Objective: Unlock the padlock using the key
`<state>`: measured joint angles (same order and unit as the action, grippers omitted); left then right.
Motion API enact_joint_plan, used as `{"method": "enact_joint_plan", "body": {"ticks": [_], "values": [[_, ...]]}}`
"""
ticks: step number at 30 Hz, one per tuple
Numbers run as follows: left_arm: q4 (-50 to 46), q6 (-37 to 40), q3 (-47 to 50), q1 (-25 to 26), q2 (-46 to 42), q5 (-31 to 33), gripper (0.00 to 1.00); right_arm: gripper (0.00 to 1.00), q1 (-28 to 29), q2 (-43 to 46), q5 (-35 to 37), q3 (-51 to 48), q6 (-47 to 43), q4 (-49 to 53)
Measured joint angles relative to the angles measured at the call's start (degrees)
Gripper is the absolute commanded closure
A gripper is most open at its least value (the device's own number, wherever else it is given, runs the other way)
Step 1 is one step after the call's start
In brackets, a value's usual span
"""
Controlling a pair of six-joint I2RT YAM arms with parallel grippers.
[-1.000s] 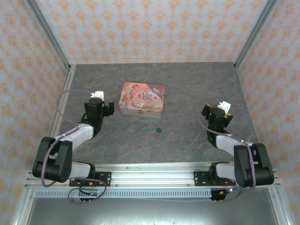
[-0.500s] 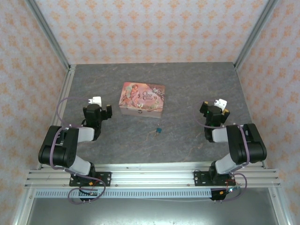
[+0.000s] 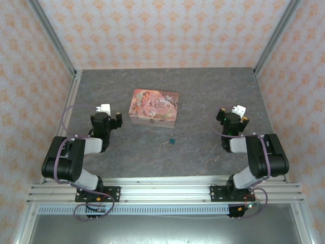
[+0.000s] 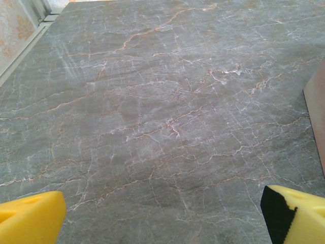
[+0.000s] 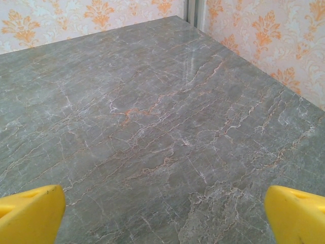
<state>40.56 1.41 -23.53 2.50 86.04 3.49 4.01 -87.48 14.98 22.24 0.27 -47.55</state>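
Padlock (image 3: 172, 140) between both jaws, well apart

Bare counter (image 3: 203, 91) lies open around the padlock (image 3: 172, 140) and before the right hand (image 3: 231, 113); the pink tin (image 3: 154, 108) stands beyond the padlock, close beside the left hand (image 3: 111, 114).

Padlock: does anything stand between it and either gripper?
Nothing visible for the right gripper: bare table runs to the padlock. From the left gripper, the pink tin has its near corner close beside the straight line, perhaps just clipping it. Both grippers are open and empty.
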Motion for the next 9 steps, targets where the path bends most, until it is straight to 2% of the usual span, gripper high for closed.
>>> {"method": "enact_joint_plan", "body": {"ticks": [9], "values": [[0.0, 0.0, 0.0, 0.0, 0.0, 0.0, 0.0, 0.0, 0.0, 0.0, -1.1, 0.1, -0.4, 0.3]]}}
